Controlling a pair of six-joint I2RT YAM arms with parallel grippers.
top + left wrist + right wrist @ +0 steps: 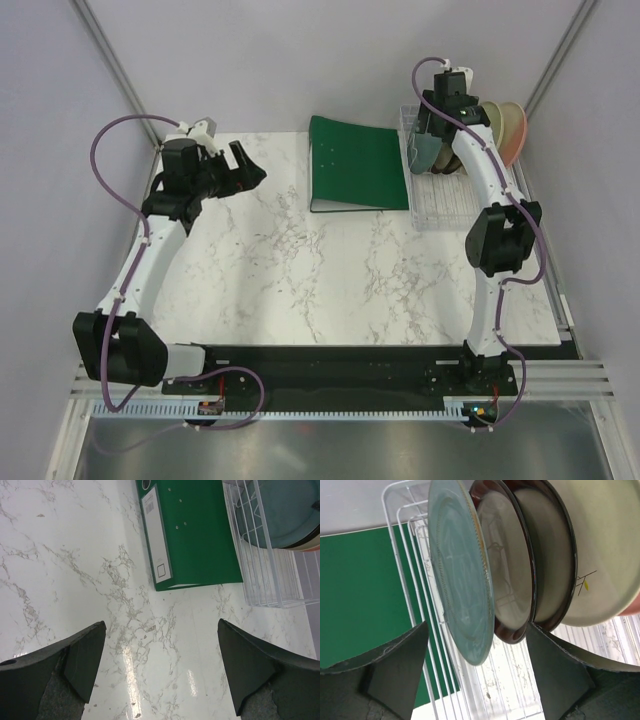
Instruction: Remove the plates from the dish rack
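Plates (500,125) stand on edge in the dish rack (445,205), which sits at the far right corner of the worktop (300,270), just beside a flat green binder (358,165). In the right wrist view the slate-grey plate (462,580) is nearest the binder. A dark-red-rimmed plate (507,565) follows close behind it, and a cream plate (605,545) with a sprig motif stands further along. The right gripper (476,627) is at the rack with its jaws spread wide. One finger is on the binder side of the slate-grey plate and the other is beyond the dark-red-rimmed plate, and neither has closed on anything. The left gripper (161,625) hangs over bare worktop at the far left, well apart from the rack, jaws wide apart and empty.
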